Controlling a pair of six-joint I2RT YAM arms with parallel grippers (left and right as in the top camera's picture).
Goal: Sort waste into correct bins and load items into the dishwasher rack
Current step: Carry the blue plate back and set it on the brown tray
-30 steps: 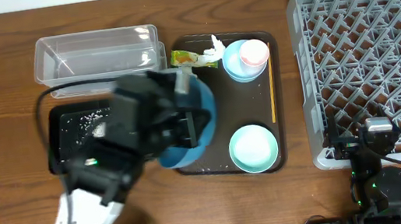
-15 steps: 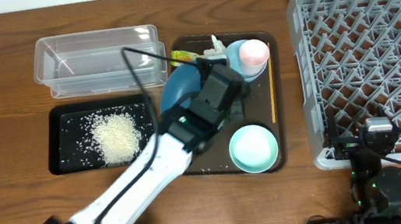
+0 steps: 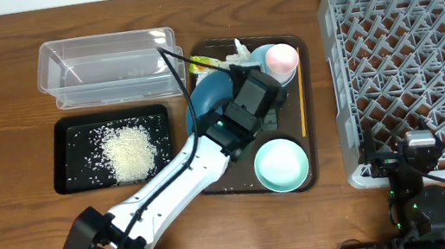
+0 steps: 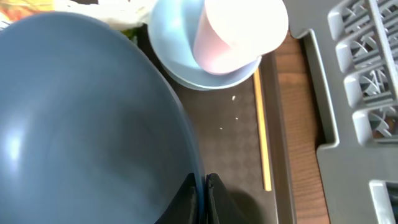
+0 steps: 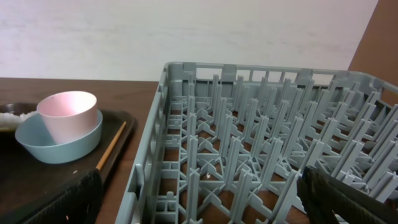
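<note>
My left gripper is shut on the rim of the large dark blue bowl, held over the brown tray. In the left wrist view the bowl fills the left side, with the fingertips pinching its edge. The pink cup stands in the small light blue bowl. The mint-green bowl sits at the tray's front and the orange stick lies along its right edge. Rice is heaped in the black tray. My right gripper is open at the grey rack's front edge.
The clear tub stands behind the black tray. A yellow-green wrapper and white tissue lie at the back of the brown tray. In the right wrist view the rack's pegs stand between my fingers.
My left arm has swung right from above the black tray to the brown tray, carrying the blue bowl. The rice heap now shows in the black tray. The right arm has not moved.
</note>
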